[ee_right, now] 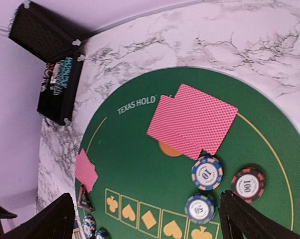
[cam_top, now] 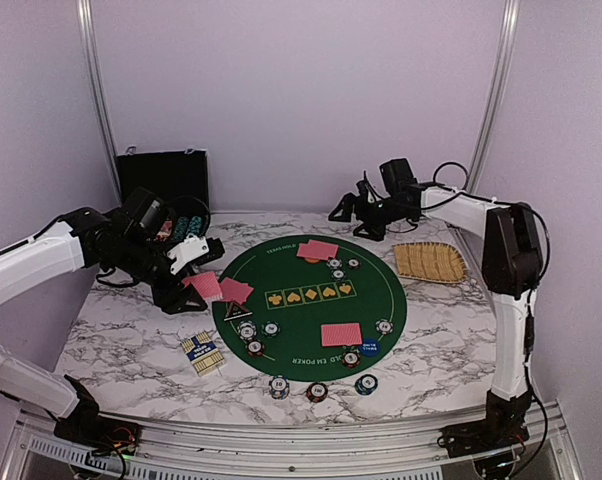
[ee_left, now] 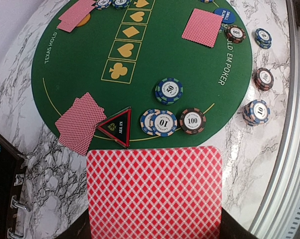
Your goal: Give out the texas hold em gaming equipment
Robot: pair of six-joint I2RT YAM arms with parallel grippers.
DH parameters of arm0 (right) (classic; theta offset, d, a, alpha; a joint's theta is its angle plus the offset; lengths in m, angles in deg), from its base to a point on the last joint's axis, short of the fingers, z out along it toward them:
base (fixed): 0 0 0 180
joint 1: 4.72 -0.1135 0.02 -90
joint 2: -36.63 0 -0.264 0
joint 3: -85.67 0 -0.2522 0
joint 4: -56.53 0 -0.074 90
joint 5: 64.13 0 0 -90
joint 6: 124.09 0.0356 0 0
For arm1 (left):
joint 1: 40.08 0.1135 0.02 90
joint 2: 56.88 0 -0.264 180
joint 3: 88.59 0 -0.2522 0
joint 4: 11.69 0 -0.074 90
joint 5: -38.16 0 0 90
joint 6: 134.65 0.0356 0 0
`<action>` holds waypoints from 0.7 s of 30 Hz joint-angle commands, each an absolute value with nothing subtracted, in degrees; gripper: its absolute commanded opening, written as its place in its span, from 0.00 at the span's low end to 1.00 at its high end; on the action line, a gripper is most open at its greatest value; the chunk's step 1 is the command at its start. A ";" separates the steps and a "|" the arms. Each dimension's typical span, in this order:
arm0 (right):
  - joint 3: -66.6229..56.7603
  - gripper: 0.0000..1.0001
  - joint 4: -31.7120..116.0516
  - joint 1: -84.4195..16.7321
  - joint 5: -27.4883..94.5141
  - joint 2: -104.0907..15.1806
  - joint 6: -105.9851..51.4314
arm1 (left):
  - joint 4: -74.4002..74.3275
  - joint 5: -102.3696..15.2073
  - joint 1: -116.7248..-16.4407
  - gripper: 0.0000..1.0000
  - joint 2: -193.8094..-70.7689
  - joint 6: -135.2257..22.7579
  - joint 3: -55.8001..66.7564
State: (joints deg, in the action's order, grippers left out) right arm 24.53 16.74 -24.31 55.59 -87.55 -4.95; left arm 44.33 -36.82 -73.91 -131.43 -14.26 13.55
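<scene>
The left gripper [cam_top: 199,262] pinches a deck of red-backed cards [ee_left: 155,194], while the right gripper [ee_right: 151,221] has its jaws spread, an overlapping card pair [ee_right: 192,122] just beyond them.

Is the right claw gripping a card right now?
No, the right claw stands open with nothing between its fingers; the red-backed cards lie on the green mat below.
</scene>
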 commanded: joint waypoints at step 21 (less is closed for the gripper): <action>-1.37 0.99 41.89 -39.15 64.40 -63.96 7.68 | 43.55 -35.34 -73.48 0.00 -128.75 -14.60 12.97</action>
State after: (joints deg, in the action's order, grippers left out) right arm -2.83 40.85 -32.51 64.70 -65.74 6.31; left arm 44.31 -36.75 -73.71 -130.22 -14.28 13.55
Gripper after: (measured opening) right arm 0.990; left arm 0.659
